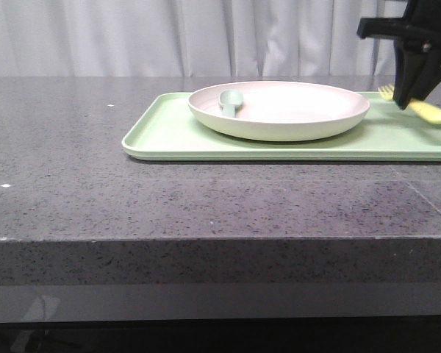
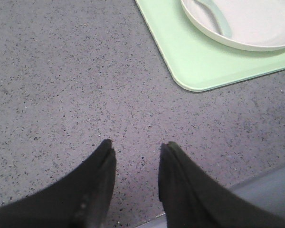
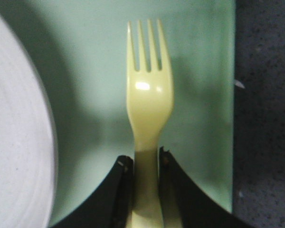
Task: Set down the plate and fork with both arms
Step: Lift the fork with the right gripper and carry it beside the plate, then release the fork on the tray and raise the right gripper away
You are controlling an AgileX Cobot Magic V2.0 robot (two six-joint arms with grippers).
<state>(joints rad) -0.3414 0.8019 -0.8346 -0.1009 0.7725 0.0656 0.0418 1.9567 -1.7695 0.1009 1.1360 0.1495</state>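
Two pincers appear. Left pincer (image 2: 137, 156), released and holding nothing, hangs over bare table (image 1: 95, 198) just off the corner of the green tray (image 1: 169, 132). On the tray rests the plate (image 1: 294, 110), a grey-green spoon (image 1: 230, 101) inside. Beside the plate, right pincer (image 3: 146, 164) clenches the yellow fork (image 3: 148, 99) by its handle above the tray.

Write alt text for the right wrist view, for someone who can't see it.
The right gripper is shut on the handle of a yellow fork, tines pointing away from the gripper, over a light green tray. The pale rim of the plate curves along one side of the tray, and speckled grey table shows past the tray's other edge.
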